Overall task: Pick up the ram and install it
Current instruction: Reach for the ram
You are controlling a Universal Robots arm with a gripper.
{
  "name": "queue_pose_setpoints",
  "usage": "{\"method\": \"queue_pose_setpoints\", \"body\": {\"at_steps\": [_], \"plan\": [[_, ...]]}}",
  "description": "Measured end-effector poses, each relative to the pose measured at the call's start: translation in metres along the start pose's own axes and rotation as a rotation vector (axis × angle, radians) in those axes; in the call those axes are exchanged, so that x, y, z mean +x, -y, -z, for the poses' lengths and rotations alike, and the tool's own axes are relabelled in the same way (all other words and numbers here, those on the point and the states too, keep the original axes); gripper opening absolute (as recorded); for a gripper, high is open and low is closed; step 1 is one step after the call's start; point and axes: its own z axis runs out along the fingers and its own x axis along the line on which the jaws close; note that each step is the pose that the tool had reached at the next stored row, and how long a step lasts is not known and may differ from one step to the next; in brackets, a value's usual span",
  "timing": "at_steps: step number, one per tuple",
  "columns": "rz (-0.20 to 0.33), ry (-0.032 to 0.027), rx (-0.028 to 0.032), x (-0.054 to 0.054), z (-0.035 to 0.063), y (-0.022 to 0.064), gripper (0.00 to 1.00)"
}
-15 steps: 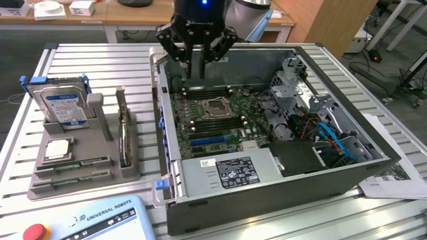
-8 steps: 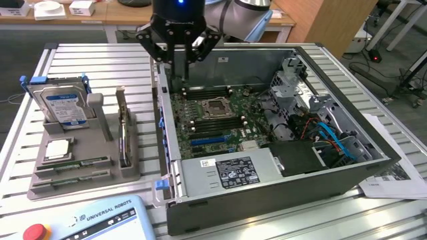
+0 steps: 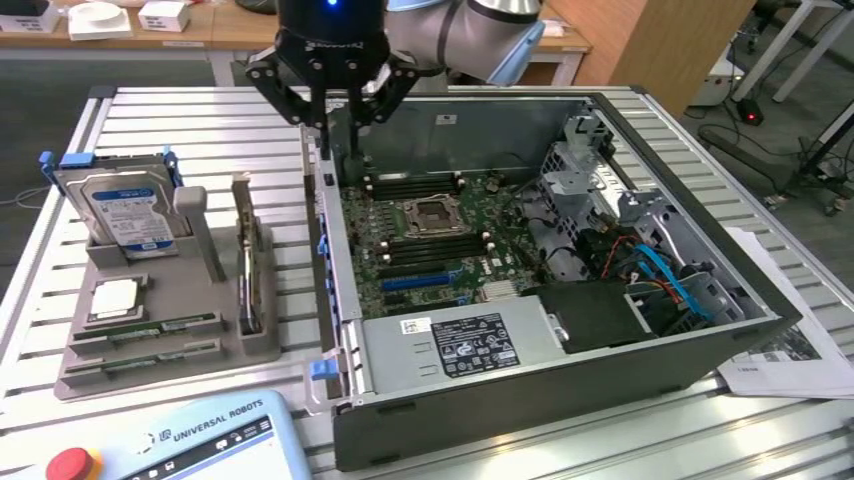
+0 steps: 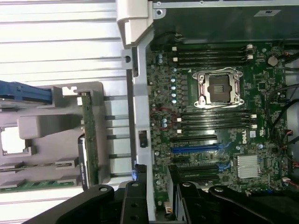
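Gripper [image 3: 342,112] fingers apart and empty, up over the PC case [image 3: 561,395] side wall. The ram [image 3: 154,328] is lying in the tray [image 3: 260,345] beside that case.

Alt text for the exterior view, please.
The open, empty gripper hangs above the edge of an open computer case, its motherboard exposed. On the exterior view's left, a grey tray holds ram sticks, a hard drive and a processor.

2 ram sticks, long thin green boards w/ dark chips, lie flat & parallel in slots of the grey holder [image 3: 80,345] on the table [image 3: 27,300], well apart from the case [image 3: 534,400], at exterior view's left: rear stick [image 3: 150,327], front stick [image 3: 134,363] [image 4: 28,185]. Neither is held. Upright green board [image 3: 244,265] [image 4: 88,135] stands on edge beside them; can't tell if ram
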Motion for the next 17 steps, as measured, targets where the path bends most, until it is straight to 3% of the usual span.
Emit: {"method": "queue_pose_setpoints", "body": {"at_steps": [6,17], "plan": [[0.000,0.0029,-0.0020,0.019,0.0007,0.0014,0.31],[0.000,0.0034,-0.0031,0.033,0.0010,0.0024,0.31]]}}
